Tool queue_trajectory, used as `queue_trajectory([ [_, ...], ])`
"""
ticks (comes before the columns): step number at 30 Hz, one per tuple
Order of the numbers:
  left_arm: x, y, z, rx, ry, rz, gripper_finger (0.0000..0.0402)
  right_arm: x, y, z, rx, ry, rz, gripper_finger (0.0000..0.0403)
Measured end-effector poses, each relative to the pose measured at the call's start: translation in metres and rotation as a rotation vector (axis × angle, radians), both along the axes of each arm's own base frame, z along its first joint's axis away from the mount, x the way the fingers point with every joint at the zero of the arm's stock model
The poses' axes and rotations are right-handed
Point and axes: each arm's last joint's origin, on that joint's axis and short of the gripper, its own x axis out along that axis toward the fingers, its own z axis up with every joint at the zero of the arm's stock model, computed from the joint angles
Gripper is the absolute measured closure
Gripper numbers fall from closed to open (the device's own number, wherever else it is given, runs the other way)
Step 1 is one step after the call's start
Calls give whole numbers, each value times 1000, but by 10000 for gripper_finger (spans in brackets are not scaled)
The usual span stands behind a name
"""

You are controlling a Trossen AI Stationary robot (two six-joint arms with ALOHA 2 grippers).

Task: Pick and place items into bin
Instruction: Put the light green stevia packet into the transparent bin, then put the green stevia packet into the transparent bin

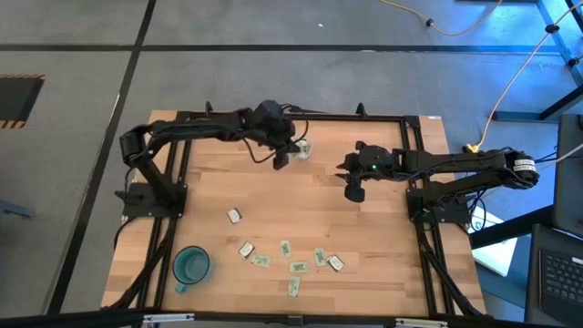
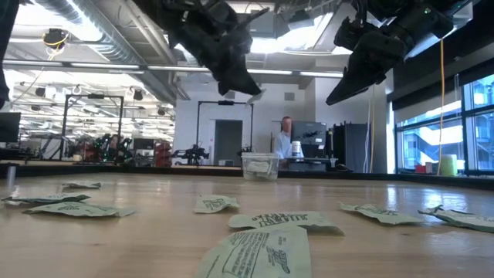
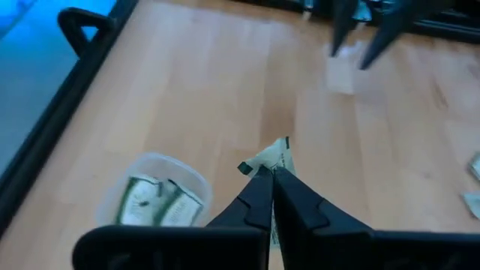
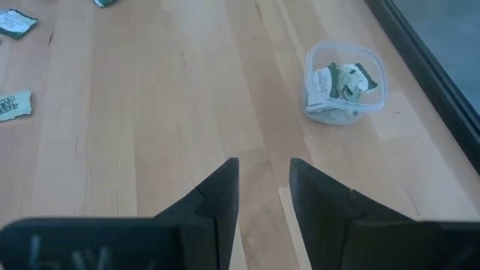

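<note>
I am holding the left gripper (image 3: 271, 174) pinched tight on one small pale green flat packet (image 3: 271, 159), hanging above the table just beside the small clear squarish plastic bin (image 3: 159, 196). The right gripper (image 4: 264, 184) is waiting with its fingers apart over bare wood, near the bin (image 4: 344, 82) but not touching it.

The packet is looking light, thin and floppy to me, so I am judging an edge pinch as the right hold; it should drop freely.

Nearest the table's front edge, loose packets (image 1: 298, 267) are lying scattered beside the teal-green round cup with handle (image 1: 191, 265); the bin is sitting at the far side. The low view is showing the pinched packet (image 2: 255, 96) well above the bin (image 2: 260, 164); both wrist views are showing several packets already inside.
</note>
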Motion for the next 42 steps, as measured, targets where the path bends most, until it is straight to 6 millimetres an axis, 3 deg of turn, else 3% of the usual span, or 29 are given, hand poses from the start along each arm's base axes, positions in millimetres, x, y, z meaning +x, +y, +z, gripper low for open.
queue_trajectory([
  [13, 39, 48, -47, 76, 186, 85, 398, -1, 0, -1, 5, 8, -3, 280],
  [19, 47, 53, -69, 71, 245, 82, 398, -1, 0, -2, 7, 19, -4, 280],
  [24, 45, 54, -72, 126, 299, 109, 376, -1, 0, -2, 8, 21, -5, 280],
  [29, 46, 56, -65, 163, 293, 139, 331, -1, 0, -2, 8, 21, -5, 280],
  [33, 44, 49, -48, 165, 331, 88, 310, -2, 0, -2, 27, 25, -21, 280],
  [36, 36, 31, -28, 189, 374, -6, 308, -4, 0, -4, 33, 47, -24, 280],
  [42, 12, -28, 9, 174, 502, -167, 317, -4, 1, -5, 32, 56, -23, 280],
])
